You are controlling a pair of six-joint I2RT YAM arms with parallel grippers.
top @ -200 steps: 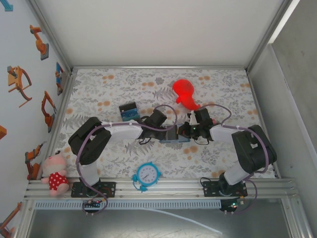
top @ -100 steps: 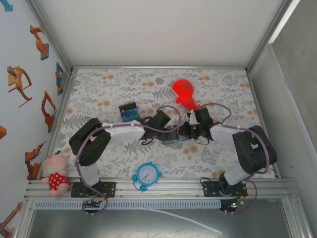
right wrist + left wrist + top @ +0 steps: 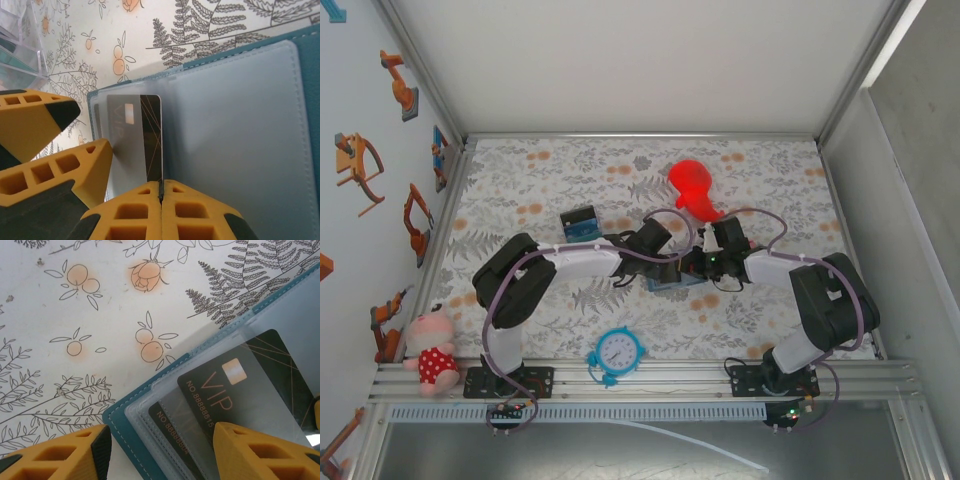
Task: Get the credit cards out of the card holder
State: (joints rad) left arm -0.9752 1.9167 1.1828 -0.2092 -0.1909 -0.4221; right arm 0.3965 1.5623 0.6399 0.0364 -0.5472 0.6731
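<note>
The card holder (image 3: 125, 425) lies open midway between the desk's (image 3: 770, 180) left and right edges. My left claw (image 3: 160, 437) is spread over its corner; my right claw (image 3: 160, 192) is pressed together over its middle; 2 black cards (image 3: 235, 390) sit in its sleeves

Floral counter (image 3: 520, 180) with a red toy (image 3: 695, 188) at the back, a striped black-and-teal block (image 3: 580, 223), a blue clock (image 3: 617, 352) in front, and a pink plush doll (image 3: 430, 352) front left.

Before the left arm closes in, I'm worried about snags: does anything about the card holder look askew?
The card holder lies open and its clear sleeves are fanned out of line at one corner, so the two black cards sit staggered rather than stacked. Nothing looks torn or spilled.
</note>
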